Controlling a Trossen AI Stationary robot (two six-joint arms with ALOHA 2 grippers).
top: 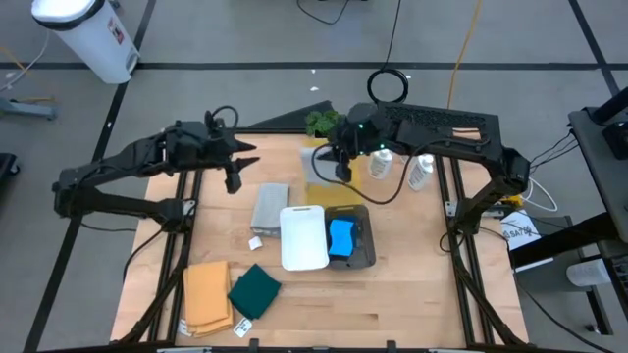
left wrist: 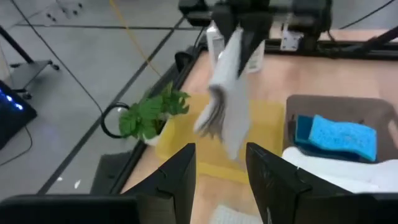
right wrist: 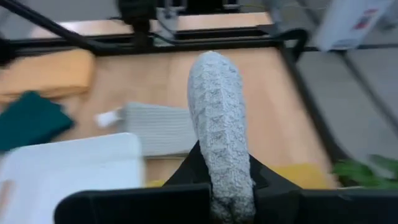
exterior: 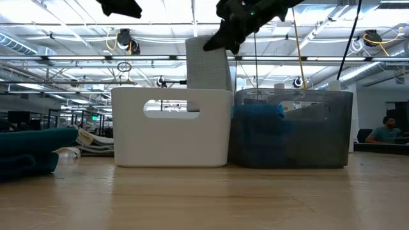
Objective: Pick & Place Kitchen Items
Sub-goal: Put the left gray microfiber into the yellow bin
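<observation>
R gripper (right wrist: pixel 227 186) had its fingers clenched on a grey cloth (right wrist: pixel 219 118), hanging it above the counter's (top: pixel 392 294) far edge nr the white bin (top: pixel 304 237), prob. to drop it in. L gripper (top: pixel 234 176) hovered w/ fingers part-open, grasping nothing.

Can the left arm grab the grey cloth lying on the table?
Probably yes. The left gripper is open and empty, and the grey cloth on the table lies uncovered nearby, beside the white bin.

No legible text — labels and tags unreadable.
</observation>
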